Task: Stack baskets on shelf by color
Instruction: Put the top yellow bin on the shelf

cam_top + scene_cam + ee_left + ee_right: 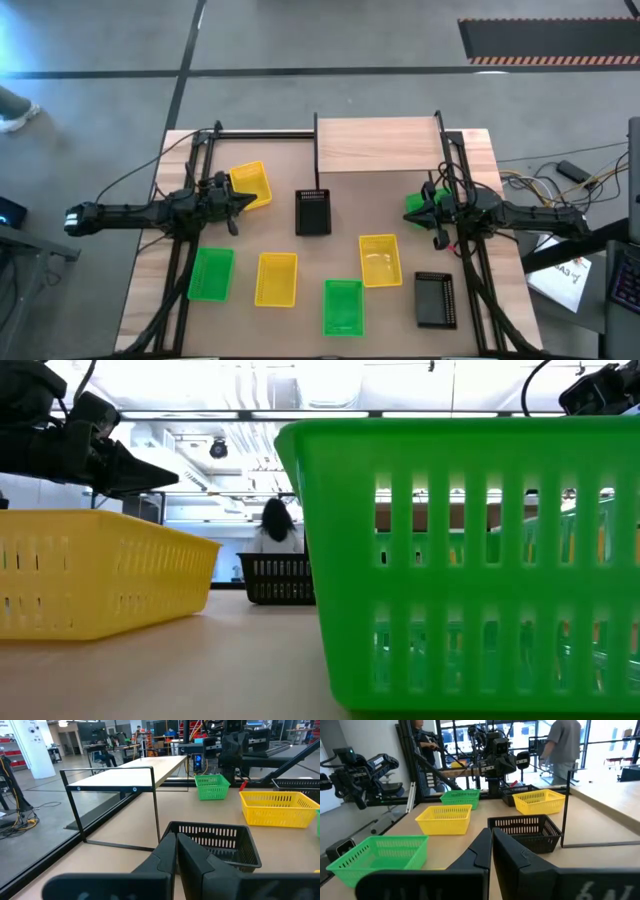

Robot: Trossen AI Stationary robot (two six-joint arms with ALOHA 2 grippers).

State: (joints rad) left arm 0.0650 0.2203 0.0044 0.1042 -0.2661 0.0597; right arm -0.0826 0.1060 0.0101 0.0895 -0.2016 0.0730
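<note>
Both grippers hover above the tabletop with their fingers pressed together and nothing between them; the left gripper (243, 200) sits at the table's left side, just beside a tilted yellow basket (250, 186), and in its own wrist view the closed tips (176, 851) point toward the black basket (314, 212) standing in front of the shelf (378, 145); the right gripper (426, 208) hangs at the right side, over a green basket (415, 204) near the shelf's right panel, its tips (490, 845) likewise shut in its wrist view. No basket rests on the shelf; its light-wood board lies bare at the far middle of the table. Along the near half lie five more baskets, two of them nearly touching at their corners: a green one (211, 274) at the left, a yellow one (277, 279), another green (343, 306), a yellow (380, 260) and a second black basket (436, 299) at the right. In the low view a seated person (277, 526) shows in the room beyond.
</note>
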